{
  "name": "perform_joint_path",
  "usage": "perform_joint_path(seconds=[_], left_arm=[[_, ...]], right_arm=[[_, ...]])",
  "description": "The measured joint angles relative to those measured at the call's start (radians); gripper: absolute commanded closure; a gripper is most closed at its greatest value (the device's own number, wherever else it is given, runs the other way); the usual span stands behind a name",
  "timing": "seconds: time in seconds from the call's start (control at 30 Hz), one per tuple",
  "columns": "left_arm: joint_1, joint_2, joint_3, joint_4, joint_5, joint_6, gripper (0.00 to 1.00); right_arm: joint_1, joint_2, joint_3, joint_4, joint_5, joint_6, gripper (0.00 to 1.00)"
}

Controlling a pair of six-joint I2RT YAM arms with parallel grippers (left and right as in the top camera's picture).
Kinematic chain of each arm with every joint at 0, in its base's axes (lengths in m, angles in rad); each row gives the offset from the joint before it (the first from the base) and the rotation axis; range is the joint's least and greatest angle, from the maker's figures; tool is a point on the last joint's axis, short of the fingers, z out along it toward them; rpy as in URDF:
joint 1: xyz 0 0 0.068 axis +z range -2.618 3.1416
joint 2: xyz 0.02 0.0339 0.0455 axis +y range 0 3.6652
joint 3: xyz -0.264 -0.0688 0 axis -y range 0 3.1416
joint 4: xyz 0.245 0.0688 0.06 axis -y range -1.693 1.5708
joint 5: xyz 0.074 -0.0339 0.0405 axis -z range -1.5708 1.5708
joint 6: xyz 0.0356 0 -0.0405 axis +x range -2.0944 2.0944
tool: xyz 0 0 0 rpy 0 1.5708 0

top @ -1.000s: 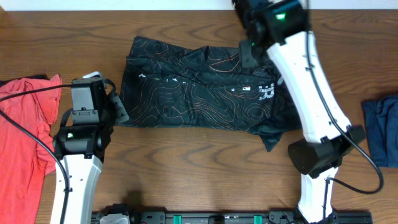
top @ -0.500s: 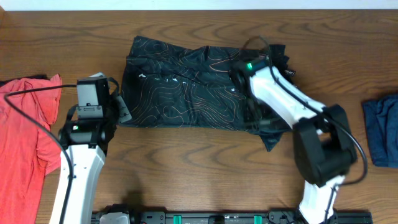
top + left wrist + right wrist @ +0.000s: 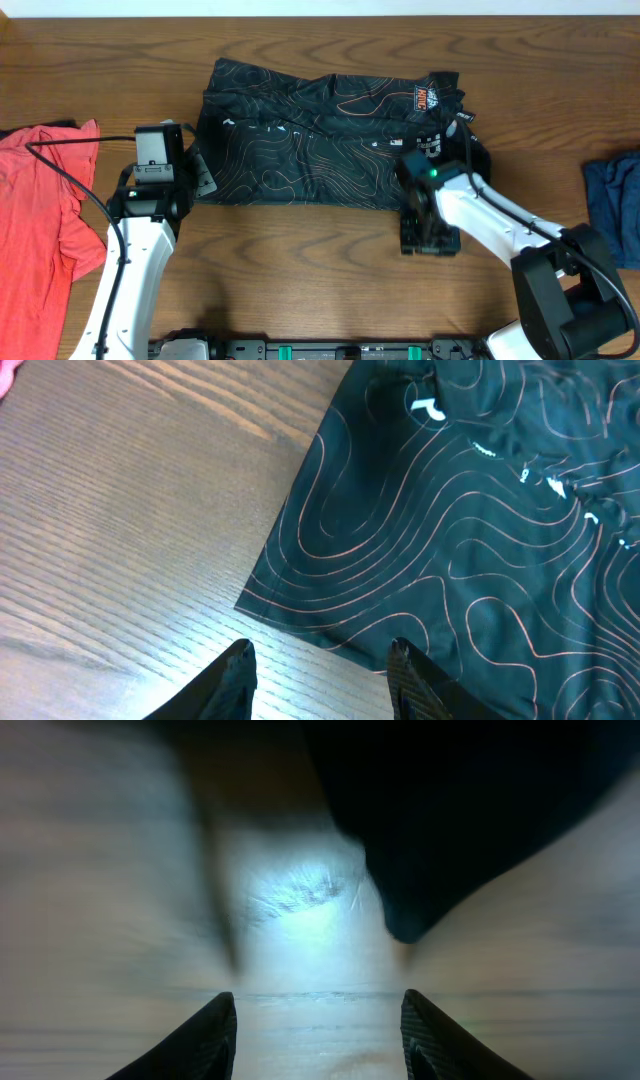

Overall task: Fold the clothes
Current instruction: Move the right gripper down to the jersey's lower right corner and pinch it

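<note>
Swinging down from the far side of the table [image 3: 300, 245], the right arm now lies low along the near right, and its right claw [image 3: 429, 236] has come to the bare wood just in front of the jersey [image 3: 320, 150], near that garment's front right corner. The left arm has also sunk a little lower over the table, keeping the left claw [image 3: 320, 660] close to the jersey's left edge. With the right arm out of the way, an orange logo [image 3: 428, 97] shows near the jersey's far right corner. The jersey lies spread, somewhat rumpled, across the far middle of the table, black with thin orange contour lines and small white marks. From the left wrist view the left claw stands wide apart with nothing in it, and the jersey's near left corner lies flat on the wood just beyond its fingertips, reaching towards the gap between them. The right wrist view is badly blurred (only broad shapes can be made out), yet the right claw's two fingers are plainly spread and hold nothing; a dark point of cloth sits beyond them to the upper right, over pale wood. A red garment [image 3: 40, 220] lies at the table's left edge and a blue garment [image 3: 612, 205] at its right edge, both well apart from the jersey.
</note>
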Motion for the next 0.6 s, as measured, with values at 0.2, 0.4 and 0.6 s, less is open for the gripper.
perform_joint_path(seconds=[0.2,0.4,0.6], left_arm=[[0.0,0.004,-0.003,0.012,0.0,0.0,0.54],[0.0,0.004,-0.004,0.021,0.0,0.0,0.53],[0.0,0.004,-0.003,0.023,0.0,-0.003,0.5]], right_arm=[[-0.036,-0.019,-0.051,0.029,-0.062,0.001,0.47],[-0.122,-0.026,-0.052,0.058,-0.089,0.008,0.56],[-0.226,-0.043,-0.051,0.148,-0.091,0.033,0.61]])
